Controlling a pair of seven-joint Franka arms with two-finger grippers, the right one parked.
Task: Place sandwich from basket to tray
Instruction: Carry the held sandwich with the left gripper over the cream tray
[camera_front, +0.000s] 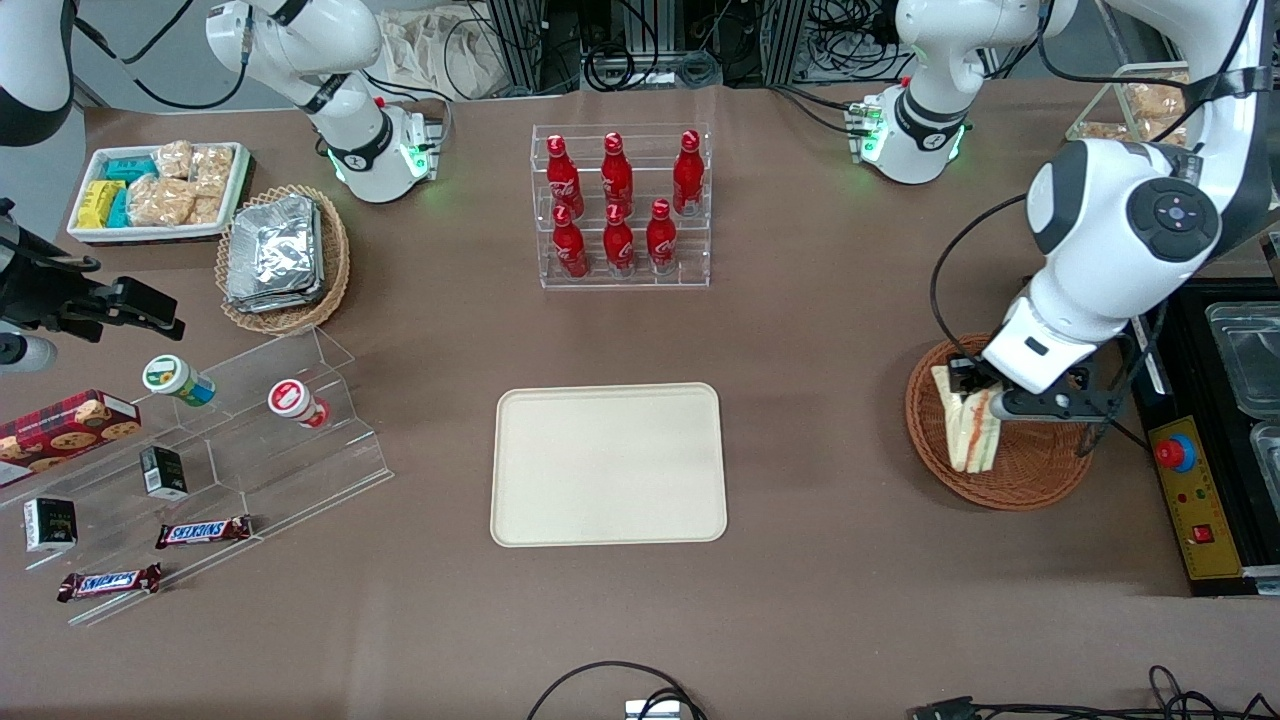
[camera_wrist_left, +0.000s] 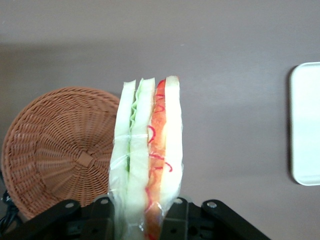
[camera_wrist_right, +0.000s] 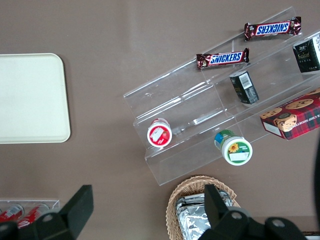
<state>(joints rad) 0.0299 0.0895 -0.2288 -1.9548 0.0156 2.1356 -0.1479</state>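
You've got the front cam up high, looking down at the whole bench (camera_front: 800, 620) from across the arms. The left wrist cam sits right at the hand (camera_wrist_left: 137, 212), super close, facing down past the sandwich (camera_wrist_left: 147, 155) at the basket (camera_wrist_left: 55, 150) and tray (camera_wrist_left: 306, 125). The right wrist cam hangs higher, staring straight down. All three catch that tray.

The left arm bends low, its tool (camera_front: 985, 400) pointing down, fingers (camera_wrist_left: 102, 212) clamped tight.
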